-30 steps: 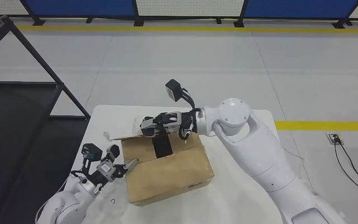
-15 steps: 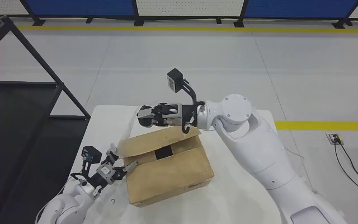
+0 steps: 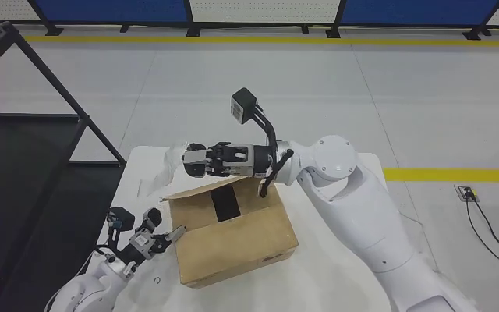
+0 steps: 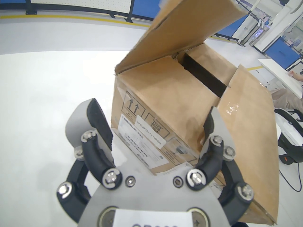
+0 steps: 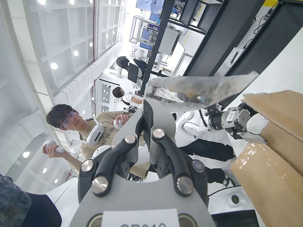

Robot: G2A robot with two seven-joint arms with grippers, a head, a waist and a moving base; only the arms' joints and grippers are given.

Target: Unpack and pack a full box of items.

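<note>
The right arm stretches from its shoulder across toward the left, wrist roughly level, its tool (image 3: 189, 158) pinched tight on a sheet of clear plastic wrap (image 5: 201, 88) held in the air. The left arm sits low over the worktop (image 4: 35, 83), its tool (image 3: 165, 225) with fingers spread wide.

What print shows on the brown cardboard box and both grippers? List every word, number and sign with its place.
Side wall of the brown cardboard box: two-upward-arrows sign, crossed-out pictogram beside it.
White labels below: print too small to read.
White tags on the left gripper and right gripper: cut off at the edge.
Right gripper's clear plastic strip: none legible.
</note>
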